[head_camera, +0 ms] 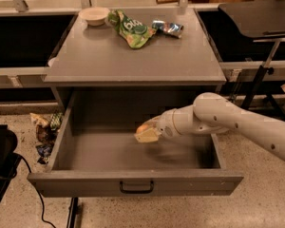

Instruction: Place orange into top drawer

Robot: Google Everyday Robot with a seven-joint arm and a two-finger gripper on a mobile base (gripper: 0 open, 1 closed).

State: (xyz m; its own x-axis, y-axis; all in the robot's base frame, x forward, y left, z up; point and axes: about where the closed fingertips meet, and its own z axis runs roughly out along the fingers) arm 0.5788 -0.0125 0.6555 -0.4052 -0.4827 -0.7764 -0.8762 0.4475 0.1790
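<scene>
1. Tool [145,132], at the tip of the pale arm [237,125] reaching in from the right, hangs inside the open top drawer [133,183], below the front edge of the tabletop [133,61] and roughly under its middle. Its fingers are opening around the orange [142,126], which appears to be resting on the drawer floor.
2. At the back left corner of the tabletop sits a cream bowl [94,15].
3. Just to its right, along the back edge, lies a green snack bag [133,28], and beside that a shiny can on its side. Neither belongs to this task.
4. Judged from this, the placing step is in hand and the task is nearly done: the fruit is already within the drawer walls and is being released.
5. The next move calls for the fingers to finish parting low down, since a round fruit may roll. The tool must then withdraw without striking the tabletop's front edge or the drawer's right wall.
</scene>
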